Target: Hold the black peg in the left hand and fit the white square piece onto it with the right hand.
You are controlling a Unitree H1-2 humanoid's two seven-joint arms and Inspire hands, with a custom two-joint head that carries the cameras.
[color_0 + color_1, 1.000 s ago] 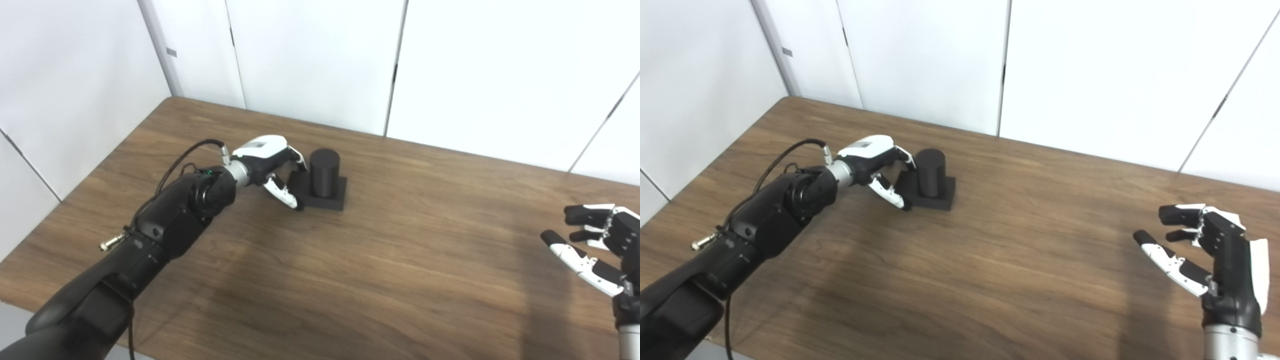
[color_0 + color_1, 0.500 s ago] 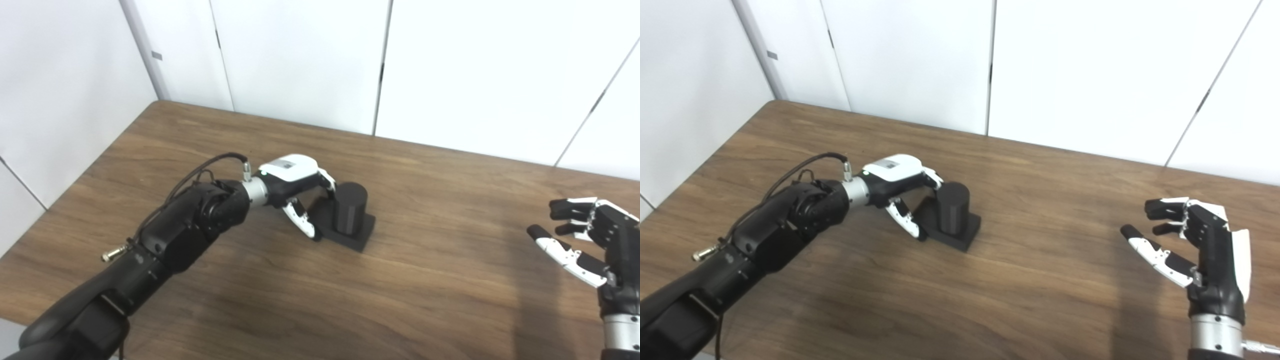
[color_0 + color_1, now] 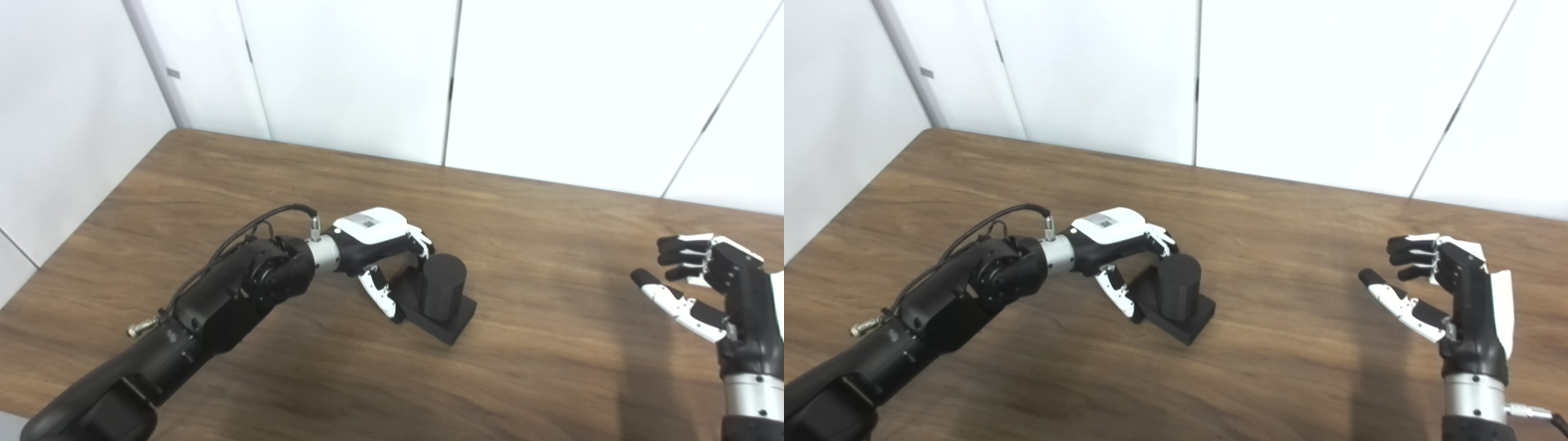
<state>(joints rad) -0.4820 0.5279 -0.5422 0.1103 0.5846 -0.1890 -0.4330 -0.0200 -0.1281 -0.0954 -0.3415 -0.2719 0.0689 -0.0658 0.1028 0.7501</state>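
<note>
Left eye view has the left hand (image 3: 380, 236) at mid-table, fingers curled round the far side of the black peg (image 3: 442, 294) and thumb against its base's left edge (base resting on the wooden table (image 3: 527, 361)). Right hand (image 3: 710, 288) hovers near right, fingers spread, holding nothing.

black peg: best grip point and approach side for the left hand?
Grip the upright cylinder of the black peg, probably mid-height, above its flat square base. Come from the peg's left, where the left hand already sits with fingers curled toward it. The round post suits a wrap; the low base lies flat on the table, offering little to pinch.
</note>
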